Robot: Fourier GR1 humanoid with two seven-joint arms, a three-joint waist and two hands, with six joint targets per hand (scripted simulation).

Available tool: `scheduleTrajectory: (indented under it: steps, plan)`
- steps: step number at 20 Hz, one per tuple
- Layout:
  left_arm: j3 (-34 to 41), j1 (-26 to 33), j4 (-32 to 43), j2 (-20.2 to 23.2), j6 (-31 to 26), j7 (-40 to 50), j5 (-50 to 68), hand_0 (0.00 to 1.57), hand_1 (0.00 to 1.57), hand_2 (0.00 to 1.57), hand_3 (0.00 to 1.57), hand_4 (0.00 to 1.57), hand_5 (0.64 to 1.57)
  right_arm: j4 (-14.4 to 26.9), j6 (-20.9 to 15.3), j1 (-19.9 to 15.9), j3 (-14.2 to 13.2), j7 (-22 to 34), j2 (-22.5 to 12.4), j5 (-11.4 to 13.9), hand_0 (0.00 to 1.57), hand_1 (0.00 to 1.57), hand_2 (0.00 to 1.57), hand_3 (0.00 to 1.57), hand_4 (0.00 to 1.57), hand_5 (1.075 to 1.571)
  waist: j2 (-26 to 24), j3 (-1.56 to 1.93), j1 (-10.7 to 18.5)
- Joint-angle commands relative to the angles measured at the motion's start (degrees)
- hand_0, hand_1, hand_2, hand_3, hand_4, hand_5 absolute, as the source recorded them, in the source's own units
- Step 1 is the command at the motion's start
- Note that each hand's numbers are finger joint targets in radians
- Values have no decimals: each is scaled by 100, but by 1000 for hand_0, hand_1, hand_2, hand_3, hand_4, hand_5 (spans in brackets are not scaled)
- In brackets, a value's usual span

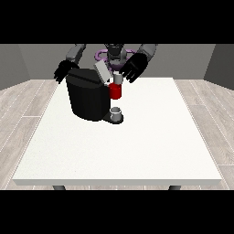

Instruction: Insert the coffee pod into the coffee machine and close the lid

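Pod (118,79) was just above the coffee machine (89,98) opening, lid (103,71) up and unclosed; my hand at the view's right (133,68) was holding it.

The hand at the view's right (133,68) hangs with the grey pod in its fingers, just above and beside the raised grey lid (103,71) of the black coffee machine (87,98). Below that hand sits the machine's red part (115,91), and lower still a small grey cup (117,113) on the machine's black base. The hand at the view's left (64,71) shows behind the machine's far corner, fingers hanging relaxed
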Motion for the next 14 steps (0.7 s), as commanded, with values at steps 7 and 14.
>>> scheduleTrajectory:
  steps: [7, 14]
  plan:
    - [26, -250, 195, -52, -40, 163, -101, 1326, 1326, 1335, 1233, 503, 1571, -61, -63, -59, 67, -43, 106, 30, 0, 0, 0, 0, 498, 1571, 205, 1, -124]
    - [8, -199, 164, -117, -121, -16, -108, 1183, 1183, 1251, 1180, 499, 1571, 29, -36, 141, 5, -260, 132, -25, 0, 0, 0, 0, 525, 1571, 151, 0, -35]
